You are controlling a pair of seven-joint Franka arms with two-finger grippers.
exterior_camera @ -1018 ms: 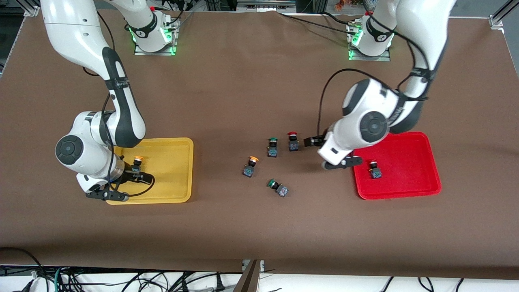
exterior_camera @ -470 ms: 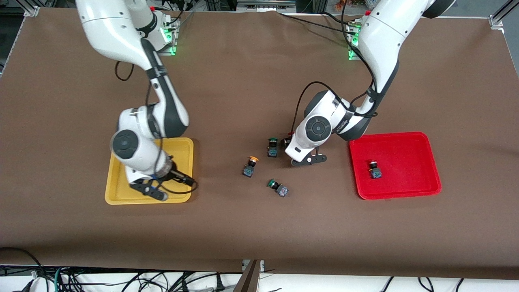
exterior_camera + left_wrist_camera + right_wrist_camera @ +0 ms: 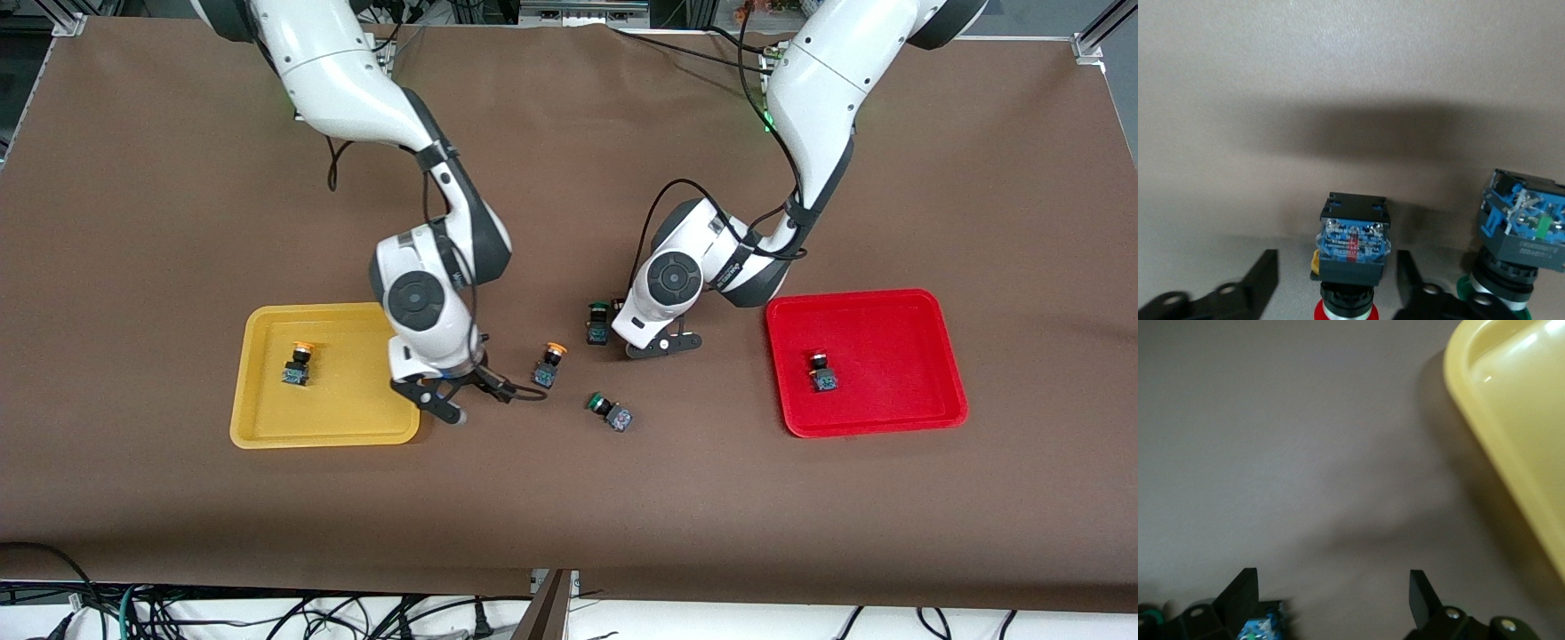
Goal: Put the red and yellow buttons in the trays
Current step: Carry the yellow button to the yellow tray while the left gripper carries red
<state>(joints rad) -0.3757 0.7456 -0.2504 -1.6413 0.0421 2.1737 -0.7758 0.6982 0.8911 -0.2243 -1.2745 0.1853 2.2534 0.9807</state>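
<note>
A yellow tray (image 3: pixel 258 427) holds one yellow button (image 3: pixel 298 364). A red tray (image 3: pixel 942 356) holds one red button (image 3: pixel 822 373). A second yellow button (image 3: pixel 549 364) lies on the cloth between the arms. In the left wrist view, my left gripper (image 3: pixel 1335 280) is open with its fingers on either side of the second red button (image 3: pixel 1351 250), with a gap at each side. In the front view this gripper (image 3: pixel 622 313) and arm hide that button. My right gripper (image 3: pixel 449 400) is open and empty over the cloth between the yellow tray and the loose yellow button; it also shows in the right wrist view (image 3: pixel 1333 587).
A green button (image 3: pixel 597 322) lies close beside the left gripper and shows in the left wrist view (image 3: pixel 1521 233). Another green button (image 3: pixel 612 413) lies tipped over, nearer the front camera. The yellow tray's corner (image 3: pixel 1511 420) shows in the right wrist view.
The right arm has swung from over the yellow tray toward the table's middle, uncovering the yellow button in the tray. The left arm moved from the red tray's edge to over the red button.
</note>
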